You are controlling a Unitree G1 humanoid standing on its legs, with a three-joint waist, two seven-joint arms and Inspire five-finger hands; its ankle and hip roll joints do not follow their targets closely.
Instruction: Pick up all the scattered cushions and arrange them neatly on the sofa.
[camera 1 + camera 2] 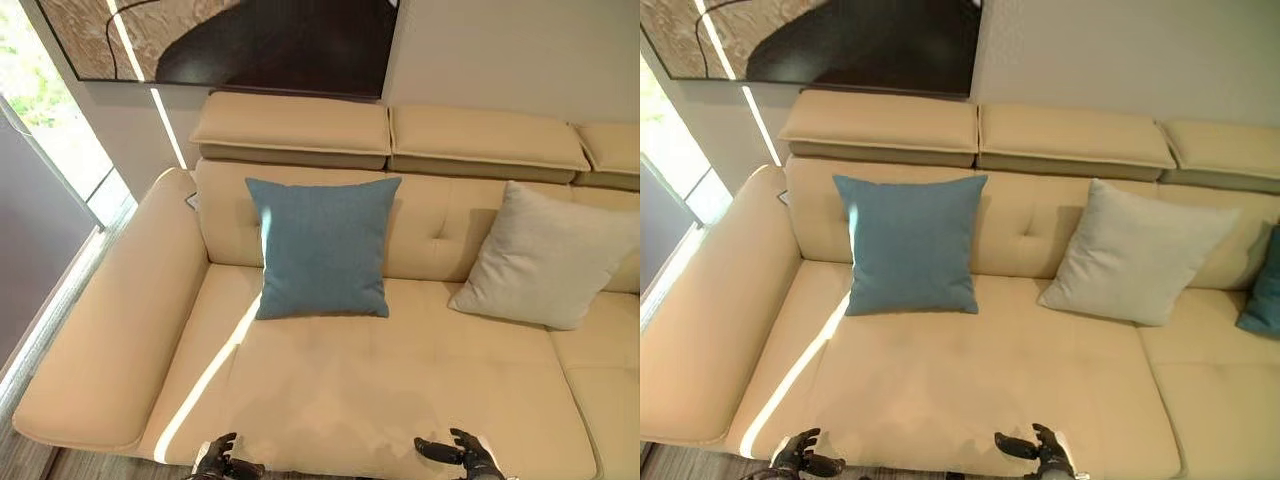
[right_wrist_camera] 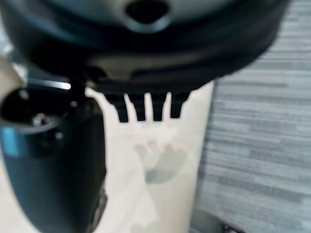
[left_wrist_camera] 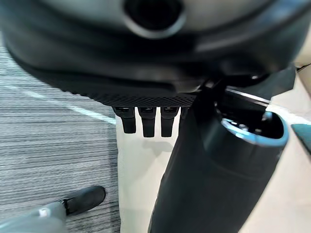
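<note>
Both my hands hang empty at the front edge of the cream leather sofa (image 1: pixel 400 400): left hand (image 1: pixel 218 458) and right hand (image 1: pixel 462 455) low over the seat, fingers loosely spread with a slight curl, holding nothing. The wrist views agree, fingers relaxed above bare seat leather.

Well ahead of both hands, a square blue fabric cushion (image 1: pixel 322 247) stands upright against the backrest, nearer my left. Ahead of my right hand and further out to that side, a pale grey square cushion (image 1: pixel 545 255) leans tilted against the backrest. Beyond it, a teal cushion (image 1: pixel 1265 287) shows just an edge.

Risks, my guess: the grey one's lean looks untidy, and reaching that far forward over the seat could nudge it flat or knock the blue one over. I could also miss any cushion still lying on the grey striped floor (image 2: pixel 262 145).
</note>
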